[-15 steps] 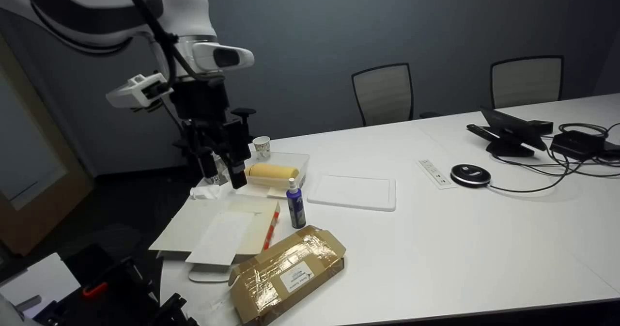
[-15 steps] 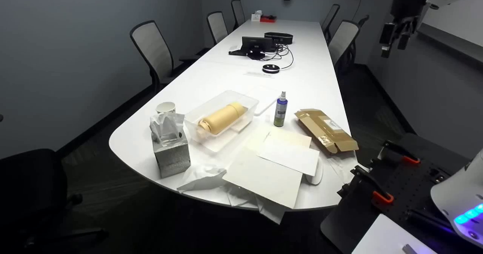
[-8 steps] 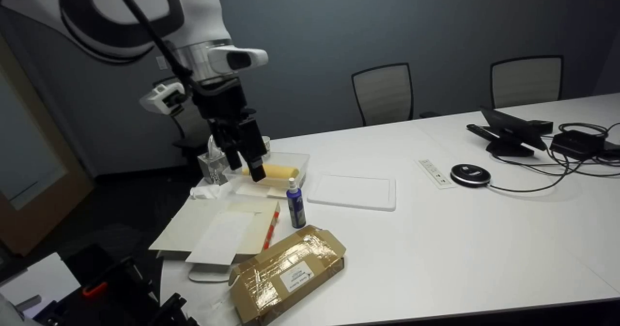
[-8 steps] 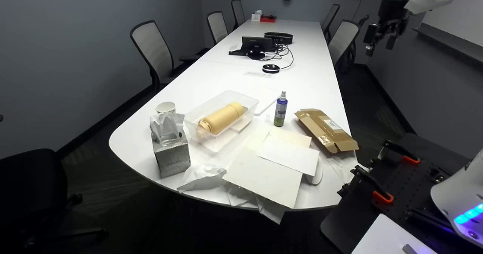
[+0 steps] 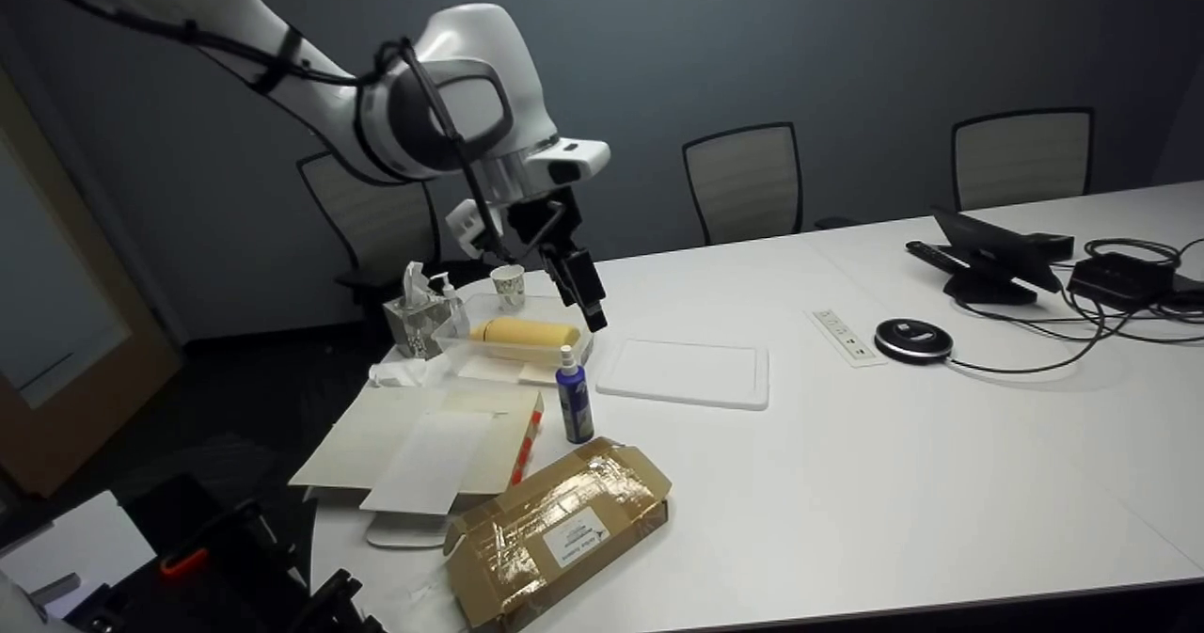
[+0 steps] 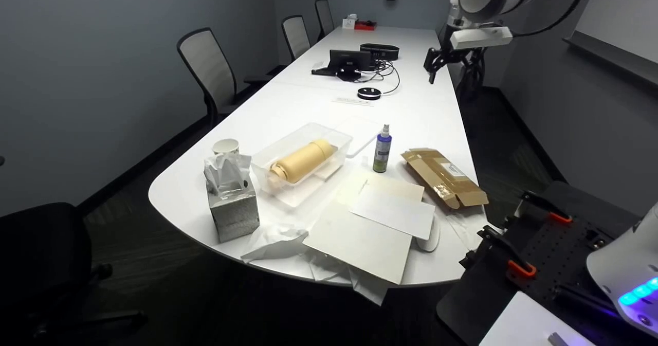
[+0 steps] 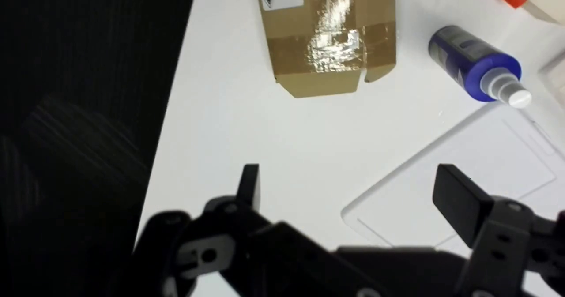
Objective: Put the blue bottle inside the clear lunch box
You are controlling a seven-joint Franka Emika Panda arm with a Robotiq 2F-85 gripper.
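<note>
The blue bottle [image 5: 576, 405] stands upright on the table, its pale spray top uppermost; it also shows in an exterior view [image 6: 382, 153] and at the upper right of the wrist view [image 7: 470, 63]. The clear lunch box [image 6: 288, 194] stands open beyond the papers, with a yellow bottle [image 6: 304, 162] lying in it. The box also shows in an exterior view [image 5: 452, 343]. My gripper [image 7: 348, 186] is open, its fingers wide apart with nothing between them. It hangs high in the air, apart from the blue bottle and the box. In an exterior view the gripper [image 5: 585, 299] is partly edge-on.
A flat white lid [image 5: 685, 372] lies beside the box. A brown carton [image 5: 560, 530] lies close to the blue bottle. Paper sheets [image 6: 367, 228], a tissue box [image 6: 234, 217] and a paper cup [image 6: 226, 146] stand or lie around. The table edge [image 7: 170, 107] shows in the wrist view.
The arm has swung over the table: the gripper has moved right in one exterior picture and left in the other. It has stayed empty. The bottle and box have not moved.
</note>
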